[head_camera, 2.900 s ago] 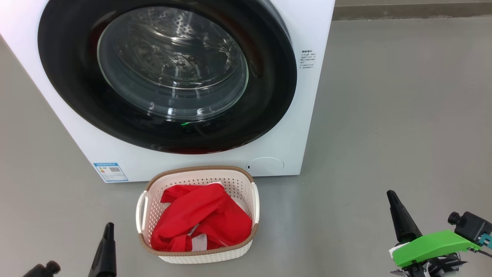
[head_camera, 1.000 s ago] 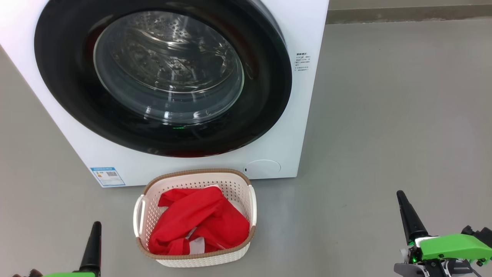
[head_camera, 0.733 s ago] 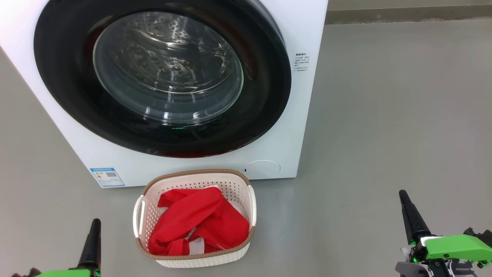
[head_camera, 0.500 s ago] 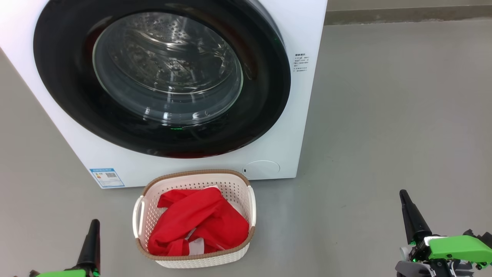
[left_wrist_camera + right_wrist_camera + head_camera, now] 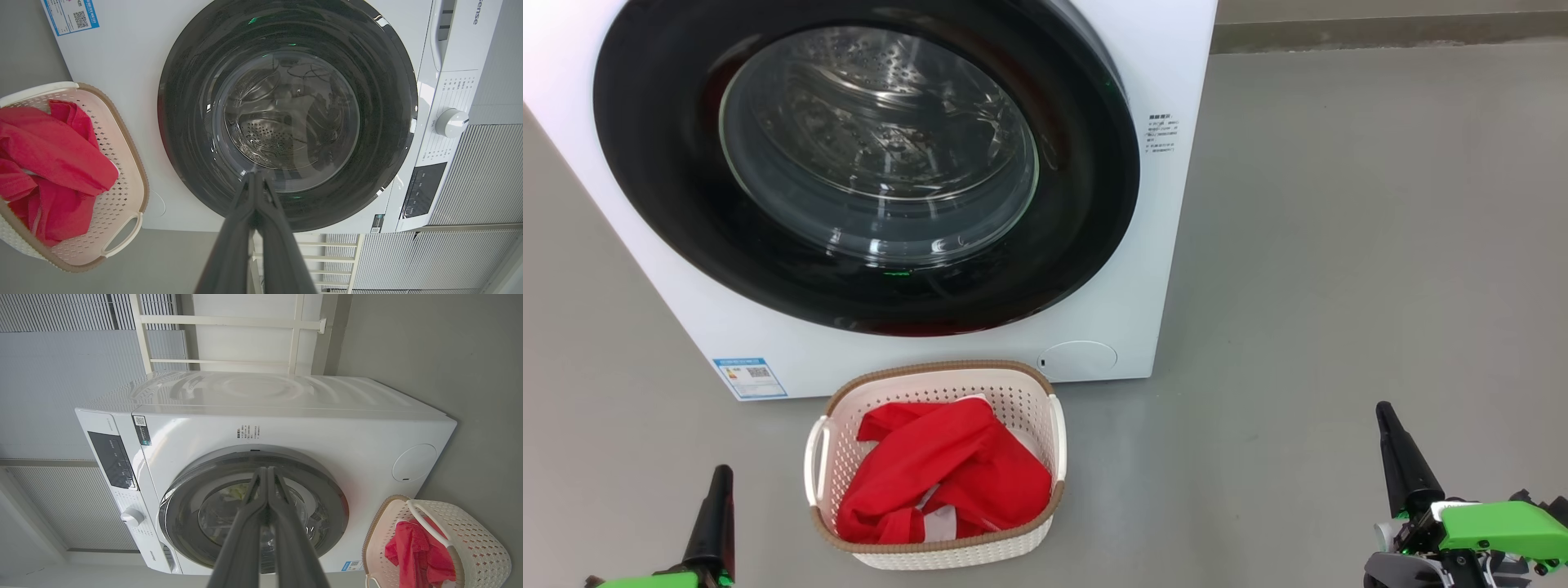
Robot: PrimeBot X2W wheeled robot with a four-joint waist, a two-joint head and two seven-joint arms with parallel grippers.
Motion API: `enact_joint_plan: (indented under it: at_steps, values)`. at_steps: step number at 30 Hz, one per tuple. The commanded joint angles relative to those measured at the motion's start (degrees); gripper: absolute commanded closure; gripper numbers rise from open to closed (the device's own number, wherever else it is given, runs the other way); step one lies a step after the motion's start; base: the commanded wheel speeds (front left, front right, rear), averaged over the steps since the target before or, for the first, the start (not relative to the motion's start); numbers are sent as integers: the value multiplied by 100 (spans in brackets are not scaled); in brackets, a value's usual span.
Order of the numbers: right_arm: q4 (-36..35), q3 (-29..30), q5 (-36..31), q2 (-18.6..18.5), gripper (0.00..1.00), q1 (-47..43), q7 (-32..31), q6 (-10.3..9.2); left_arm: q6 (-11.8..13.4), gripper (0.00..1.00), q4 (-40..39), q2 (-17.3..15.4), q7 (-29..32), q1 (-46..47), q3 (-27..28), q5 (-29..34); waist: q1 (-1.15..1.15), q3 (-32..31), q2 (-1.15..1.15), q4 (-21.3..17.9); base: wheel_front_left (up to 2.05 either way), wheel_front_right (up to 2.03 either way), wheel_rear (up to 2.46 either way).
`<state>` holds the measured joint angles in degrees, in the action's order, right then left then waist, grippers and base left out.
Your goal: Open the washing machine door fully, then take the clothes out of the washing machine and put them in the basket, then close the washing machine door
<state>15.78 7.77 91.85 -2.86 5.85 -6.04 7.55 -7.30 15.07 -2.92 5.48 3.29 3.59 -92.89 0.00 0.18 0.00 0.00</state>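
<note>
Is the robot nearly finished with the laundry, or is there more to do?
It looks finished. The clothes lie in the basket, and the washing machine door sits shut against the washing machine, no red behind its glass. Nothing is in hand: left gripper and right gripper are shut, clear of the door. Nothing seems left.

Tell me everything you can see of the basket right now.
The basket is a small cream-white perforated plastic tub, a rounded rectangle with a brown woven-look rim and a loop handle on either side. It stands upright on the grey floor just in front of the washing machine and holds the red clothes with some white cloth.
</note>
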Motion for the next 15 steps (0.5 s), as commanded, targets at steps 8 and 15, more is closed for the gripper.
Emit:
enact_joint_plan:
  at_steps: [8,15]
  values:
    - [-176,-125,31,-6,100,33,-45,-6,-19,100,-104,-59,33,282,208,1,0,0,0,0,0,0,0]
    - [-176,-124,30,-6,100,33,-46,-6,-19,100,-104,-54,38,283,215,7,0,0,0,0,0,0,0]
